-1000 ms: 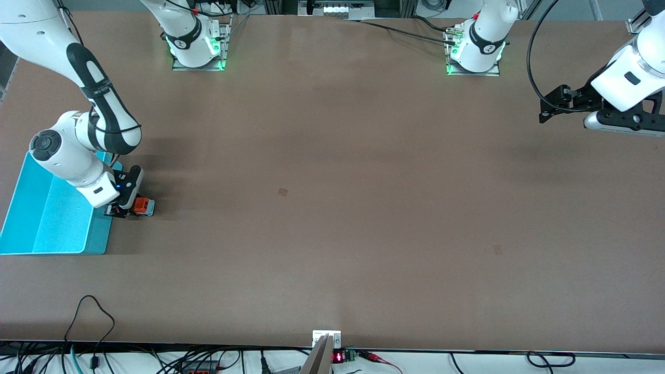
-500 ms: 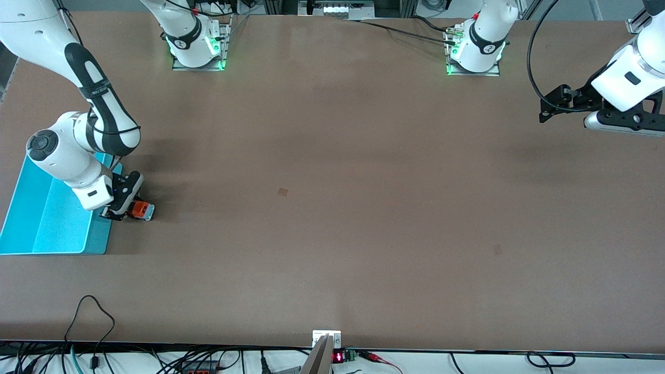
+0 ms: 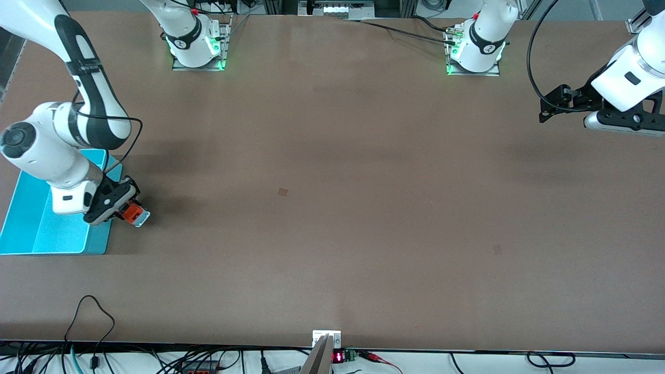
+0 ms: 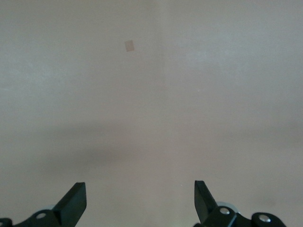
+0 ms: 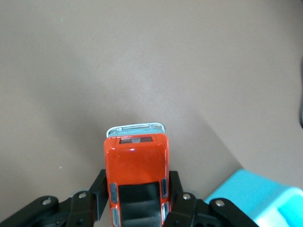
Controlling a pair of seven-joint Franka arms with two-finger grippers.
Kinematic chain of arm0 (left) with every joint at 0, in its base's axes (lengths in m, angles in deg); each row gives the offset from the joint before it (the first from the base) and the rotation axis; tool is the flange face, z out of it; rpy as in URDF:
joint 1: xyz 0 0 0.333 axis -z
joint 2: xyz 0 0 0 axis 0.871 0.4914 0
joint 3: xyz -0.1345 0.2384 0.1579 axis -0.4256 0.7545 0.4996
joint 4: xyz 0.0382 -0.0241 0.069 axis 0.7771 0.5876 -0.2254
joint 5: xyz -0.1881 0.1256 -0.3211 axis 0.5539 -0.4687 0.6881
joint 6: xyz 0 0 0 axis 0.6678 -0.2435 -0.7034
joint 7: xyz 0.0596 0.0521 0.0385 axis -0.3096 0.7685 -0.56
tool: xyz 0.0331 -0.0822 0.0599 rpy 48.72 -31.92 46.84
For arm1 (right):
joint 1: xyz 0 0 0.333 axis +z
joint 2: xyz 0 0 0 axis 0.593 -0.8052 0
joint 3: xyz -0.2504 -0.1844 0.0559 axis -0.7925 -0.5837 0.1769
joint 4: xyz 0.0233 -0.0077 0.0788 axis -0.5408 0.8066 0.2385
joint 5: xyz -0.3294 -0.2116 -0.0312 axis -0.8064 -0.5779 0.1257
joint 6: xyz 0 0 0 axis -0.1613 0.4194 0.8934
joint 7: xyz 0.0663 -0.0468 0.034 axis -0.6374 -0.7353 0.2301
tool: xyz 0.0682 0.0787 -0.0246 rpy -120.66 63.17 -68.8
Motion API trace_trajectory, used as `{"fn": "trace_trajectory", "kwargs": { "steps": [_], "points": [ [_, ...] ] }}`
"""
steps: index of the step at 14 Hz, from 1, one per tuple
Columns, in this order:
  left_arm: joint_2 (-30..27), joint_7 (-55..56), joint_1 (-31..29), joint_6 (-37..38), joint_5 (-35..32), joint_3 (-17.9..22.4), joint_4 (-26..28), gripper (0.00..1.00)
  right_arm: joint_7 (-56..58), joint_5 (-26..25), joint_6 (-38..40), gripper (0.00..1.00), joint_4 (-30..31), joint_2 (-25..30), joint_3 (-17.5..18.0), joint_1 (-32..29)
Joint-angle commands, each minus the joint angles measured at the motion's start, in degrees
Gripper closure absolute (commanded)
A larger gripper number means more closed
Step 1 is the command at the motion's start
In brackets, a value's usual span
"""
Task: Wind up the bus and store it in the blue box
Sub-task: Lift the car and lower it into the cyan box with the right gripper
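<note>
The brown surface (image 3: 332, 182) is wide and mostly bare, with two small darker square marks on it. Cables hang along its edge nearest the front camera, and the two arm bases stand along its top edge with green lights. At the right arm's end sits the box (image 3: 31, 234), open at the top. The right tool (image 3: 123, 210) is just beside the box wall, clamped on the bus (image 3: 132, 213), whose white front end points away from the box. The left tool (image 4: 140, 201) waits over bare surface at the left arm's end, its fingers apart and holding nothing.
</note>
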Motion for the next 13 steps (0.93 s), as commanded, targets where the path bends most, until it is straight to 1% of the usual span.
{"fn": "trace_trajectory", "kwargs": {
  "steps": [1,3,5,7,9,11,12,13],
  "points": [
    [0.74,0.45,-0.26,1.51,-1.22,-0.39,-1.9,0.0,-5.59,1.63,6.9,1.0,-2.39,2.82,-1.95,-0.52],
    [0.83,0.45,-0.61,1.68,-1.14,-0.31,-1.81,0.0,-8.59,2.16,8.32,1.0,-3.09,3.88,-5.98,-0.52],
    [0.83,0.37,-0.79,1.68,-1.14,-0.31,-1.9,0.0,-12.01,6.8,8.95,1.0,-3.36,3.89,-9.15,-0.52],
    [0.83,0.45,-0.7,1.68,-1.14,-0.39,-1.9,0.0,-13.25,7.61,8.51,1.0,-3.54,3.27,-11.96,-0.52],
    [0.83,0.45,-0.7,1.68,-1.14,-0.39,-1.9,0.0,-14.92,7.52,7.63,1.0,-4.59,0.82,-14.78,-0.61],
    [0.83,0.45,-0.7,1.68,-1.14,-0.39,-1.9,0.0,-17.02,7.17,6.05,1.0,-8.26,-2.86,-16.63,-0.52],
    [0.83,0.45,-0.7,1.68,-1.14,-0.39,-1.9,0.0,-17.56,7.35,5.96,1.0,-10.28,-4.88,-18.29,-0.44],
    [0.83,0.45,-0.7,1.68,-1.14,-0.39,-1.9,0.0,-17.56,7.26,5.96,1.0,-11.35,-6.56,-18.83,-0.44]
  ]
}}
